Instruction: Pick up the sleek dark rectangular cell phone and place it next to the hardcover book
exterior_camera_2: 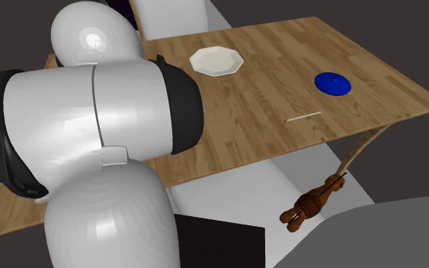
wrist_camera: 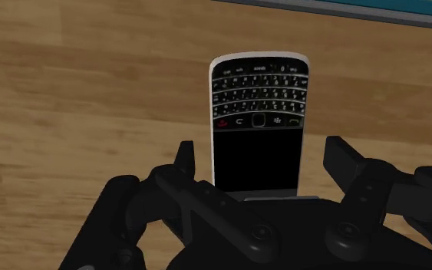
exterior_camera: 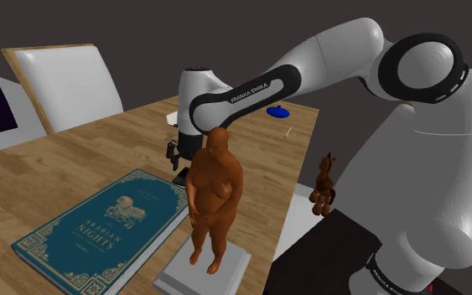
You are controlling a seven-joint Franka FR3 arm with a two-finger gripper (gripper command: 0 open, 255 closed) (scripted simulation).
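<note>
The dark cell phone (wrist_camera: 258, 115), with a silver rim, a small keyboard and a black screen, lies flat on the wooden table (wrist_camera: 91, 92). My gripper (wrist_camera: 262, 157) is low over its screen end, open, one finger on each long side with a narrow gap to the phone. Just beyond the phone's keyboard end runs the teal edge of the hardcover book (wrist_camera: 344, 6). In the shoulder view the book (exterior_camera: 100, 222) lies near the table's front, and my gripper (exterior_camera: 175, 155) hangs behind a brown figurine.
The brown human figurine (exterior_camera: 213, 193) on a grey base stands between the book and the stand. Farther along the table are a white plate (exterior_camera_2: 216, 61), a blue disc (exterior_camera_2: 333, 83) and a thin stick (exterior_camera_2: 302, 116). A wooden horse toy (exterior_camera_2: 312, 204) sits off the table's edge.
</note>
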